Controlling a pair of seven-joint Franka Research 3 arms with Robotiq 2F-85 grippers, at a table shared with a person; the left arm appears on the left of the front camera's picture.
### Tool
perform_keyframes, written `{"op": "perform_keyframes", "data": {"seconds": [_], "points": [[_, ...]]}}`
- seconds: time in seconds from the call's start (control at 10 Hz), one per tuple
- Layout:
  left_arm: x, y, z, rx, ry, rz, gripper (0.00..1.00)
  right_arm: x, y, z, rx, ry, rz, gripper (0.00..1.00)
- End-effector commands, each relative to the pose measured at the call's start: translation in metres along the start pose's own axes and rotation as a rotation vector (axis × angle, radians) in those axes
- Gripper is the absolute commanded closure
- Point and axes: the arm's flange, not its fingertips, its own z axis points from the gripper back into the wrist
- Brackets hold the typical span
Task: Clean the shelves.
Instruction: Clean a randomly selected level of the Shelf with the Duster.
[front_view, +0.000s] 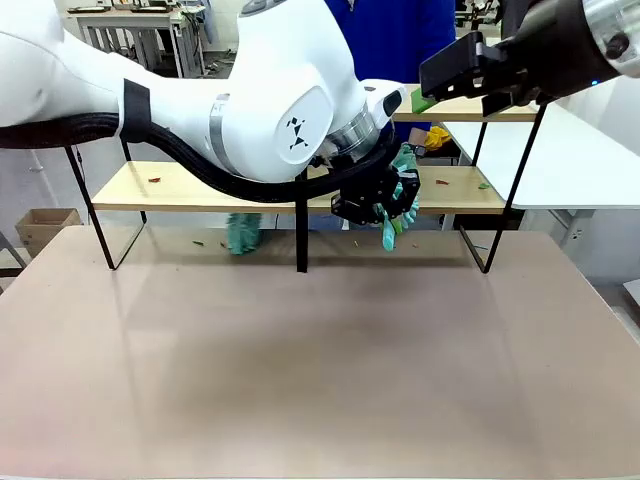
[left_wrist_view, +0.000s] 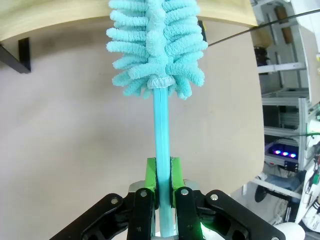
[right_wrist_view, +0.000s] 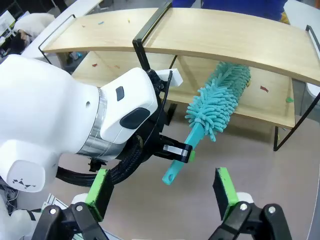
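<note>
The shelves (front_view: 200, 188) stand across the far half of the table, two light-wood boards in a black frame with a central post (front_view: 301, 235). Small red and green scraps (front_view: 441, 183) lie on the lower board. My left gripper (front_view: 385, 205) is in front of the lower board, right of the post, shut on the handle of a teal fluffy duster (left_wrist_view: 157, 45). In the left wrist view the gripper (left_wrist_view: 162, 175) clamps the handle and the head points at the board's edge (left_wrist_view: 50, 17). From the right wrist, the duster head (right_wrist_view: 220, 100) lies between the two boards (right_wrist_view: 225, 37). My right gripper (right_wrist_view: 161, 195) hovers open above.
My right gripper (front_view: 425, 98) is by the upper board's right end. A person in blue (front_view: 390, 40) stands behind the shelves. A teal fluffy thing (front_view: 240, 232) shows under the lower board, left of the post. The near half of the brown table (front_view: 320, 380) is bare.
</note>
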Motion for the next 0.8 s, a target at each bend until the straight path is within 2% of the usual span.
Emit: {"op": "perform_keyframes", "data": {"seconds": [0.0, 0.2, 0.7], "points": [[-0.006, 0.005, 0.008, 0.020, -0.019, 0.003, 0.87, 0.000, -0.001, -0.001, 0.005, -0.001, -0.004, 0.00], [-0.006, 0.005, 0.008, 0.020, -0.019, 0.003, 0.87, 0.000, -0.001, -0.001, 0.005, -0.001, -0.004, 0.00], [0.041, 0.013, -0.016, -0.088, 0.036, -0.073, 0.87, 0.000, -0.001, -0.001, 0.005, -0.001, -0.004, 0.00]]}}
